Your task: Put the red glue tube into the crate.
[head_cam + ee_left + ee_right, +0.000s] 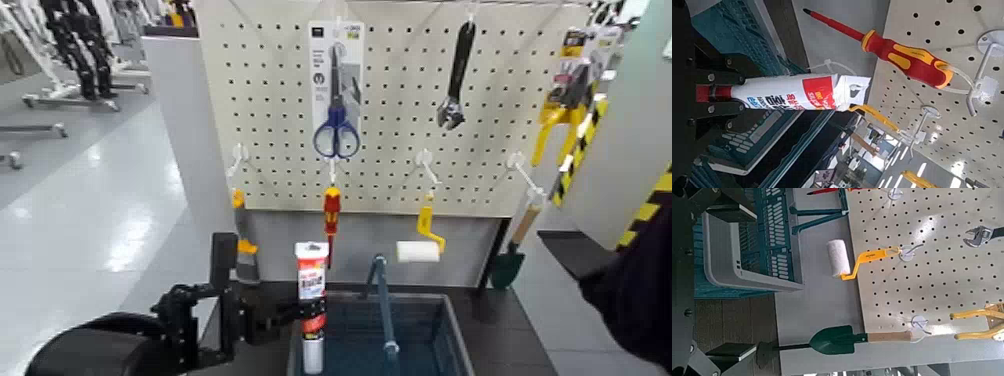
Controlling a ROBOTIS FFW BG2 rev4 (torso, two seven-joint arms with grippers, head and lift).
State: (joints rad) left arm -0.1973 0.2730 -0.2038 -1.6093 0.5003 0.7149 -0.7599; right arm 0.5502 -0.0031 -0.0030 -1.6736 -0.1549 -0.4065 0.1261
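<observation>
Glue tube stands upright in my left end effector, which is narrowed on its label, at the nine o'clock side of the crate. I'd ease it toward three o'clock, well inside the wall, then lower it before letting go; released here, it could catch the rim or tip outward. My right end effector waits empty and wide, with the crate at eleven o'clock in its own view. The crate's near edge is cut off, and I can't tell whether the tube's lower end is below the rim.
</observation>
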